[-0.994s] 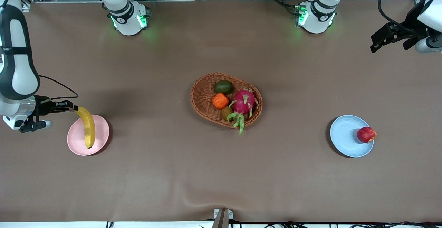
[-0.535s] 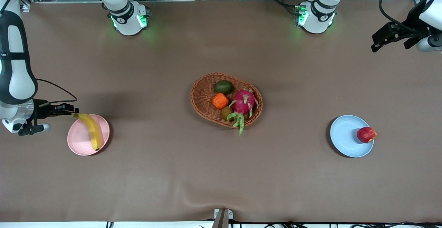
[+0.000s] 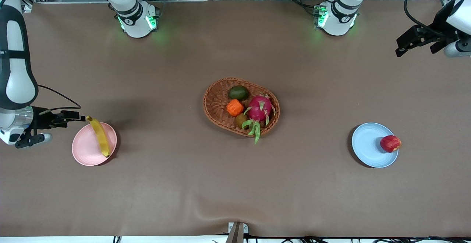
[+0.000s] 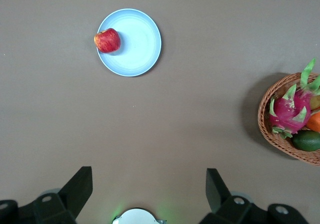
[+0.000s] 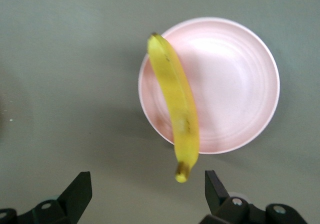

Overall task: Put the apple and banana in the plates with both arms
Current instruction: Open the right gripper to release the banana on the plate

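The right end effector point(image 3: 79, 118), fingers spread wide and empty, hangs just beside the banana point(image 3: 100, 141) lying across the pink plate point(image 3: 84, 149), while the left end effector point(image 3: 403, 48), also wide open, waits well apart from the apple point(image 3: 390, 143) on the blue plate point(image 3: 368, 145).

A matt brown cloth-like cover point(image 3: 184, 184) lies over the table, rippled at its 6 o'clock edge. The pink plate point(image 3: 85, 148) and blue plate point(image 3: 368, 143) look smooth and matt, the basket point(image 3: 215, 105) rough woven wicker. The apple point(image 3: 390, 143) is glossy, the banana point(image 3: 100, 140) smooth-skinned.
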Controlling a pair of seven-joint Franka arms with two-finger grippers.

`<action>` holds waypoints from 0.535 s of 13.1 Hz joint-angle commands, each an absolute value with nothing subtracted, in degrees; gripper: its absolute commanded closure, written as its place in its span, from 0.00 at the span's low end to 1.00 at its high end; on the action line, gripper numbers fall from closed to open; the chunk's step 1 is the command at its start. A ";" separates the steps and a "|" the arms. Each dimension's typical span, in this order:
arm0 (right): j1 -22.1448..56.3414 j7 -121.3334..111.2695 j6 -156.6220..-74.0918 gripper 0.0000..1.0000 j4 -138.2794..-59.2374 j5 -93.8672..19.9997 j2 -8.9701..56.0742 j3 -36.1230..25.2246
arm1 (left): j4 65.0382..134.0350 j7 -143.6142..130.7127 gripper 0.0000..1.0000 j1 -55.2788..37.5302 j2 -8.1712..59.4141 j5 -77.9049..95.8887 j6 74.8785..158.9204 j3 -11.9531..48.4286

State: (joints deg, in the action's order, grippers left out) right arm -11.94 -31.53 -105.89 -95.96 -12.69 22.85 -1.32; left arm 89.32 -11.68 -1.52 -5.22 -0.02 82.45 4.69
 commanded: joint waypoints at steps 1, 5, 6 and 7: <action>-8.36 -29.90 -104.86 0.00 -97.20 -9.24 17.51 -1.49 | 88.15 -10.99 0.00 -1.49 -4.75 0.35 81.91 4.57; -2.04 -17.44 -99.68 0.00 -97.82 -4.68 10.56 -1.41 | 86.66 -10.11 0.00 -0.70 -4.75 0.18 81.83 4.22; -0.11 -13.40 -98.88 0.00 -98.69 -3.27 8.81 -1.41 | 86.75 -10.11 0.00 -0.70 -4.75 0.18 81.83 4.13; 1.22 -10.05 -99.31 0.00 -100.88 -2.82 6.35 -1.41 | 86.75 -10.11 0.00 -0.70 -4.75 0.18 81.83 4.22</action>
State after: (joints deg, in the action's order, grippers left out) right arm -1.58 -16.17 -98.98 -96.18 -5.34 11.53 -1.13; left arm 87.95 -11.26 -1.04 -5.11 -0.02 82.48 4.24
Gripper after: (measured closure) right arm 0.000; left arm 0.000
